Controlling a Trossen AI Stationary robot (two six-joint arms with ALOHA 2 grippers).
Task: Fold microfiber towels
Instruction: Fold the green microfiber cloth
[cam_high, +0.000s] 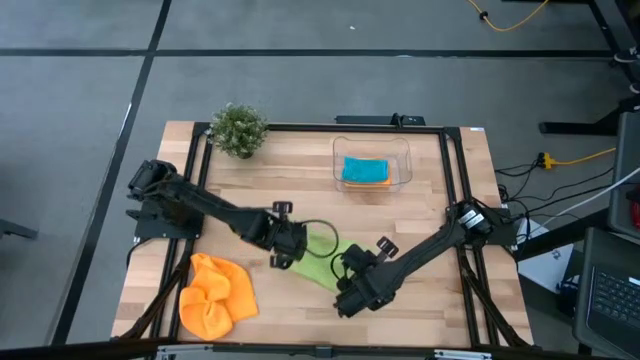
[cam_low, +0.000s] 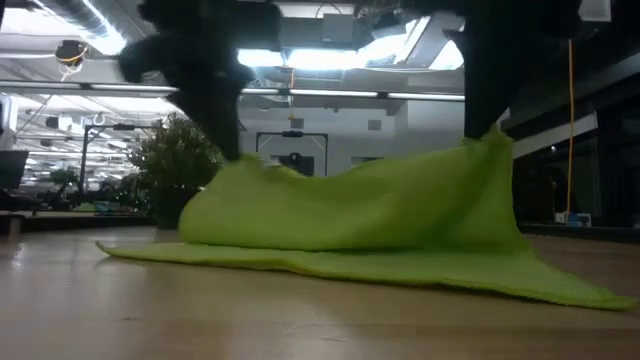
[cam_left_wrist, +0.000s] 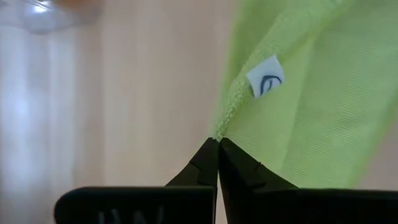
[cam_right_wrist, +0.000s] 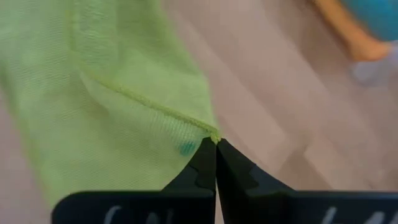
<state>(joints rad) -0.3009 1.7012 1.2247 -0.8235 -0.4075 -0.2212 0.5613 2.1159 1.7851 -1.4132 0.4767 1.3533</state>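
Left gripper and right gripper each pinch a corner of the lime green towel, jaws closed, lifting it mid-surface.

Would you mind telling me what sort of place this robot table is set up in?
Probably an open-plan lab or office: long ceiling light strips and rows of desks show behind the wooden table, and a laptop sits beside it.

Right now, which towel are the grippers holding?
The green towel. The left gripper and right gripper each pinch a corner of it. The orange towel lies loose; the blue towel sits in the tub.
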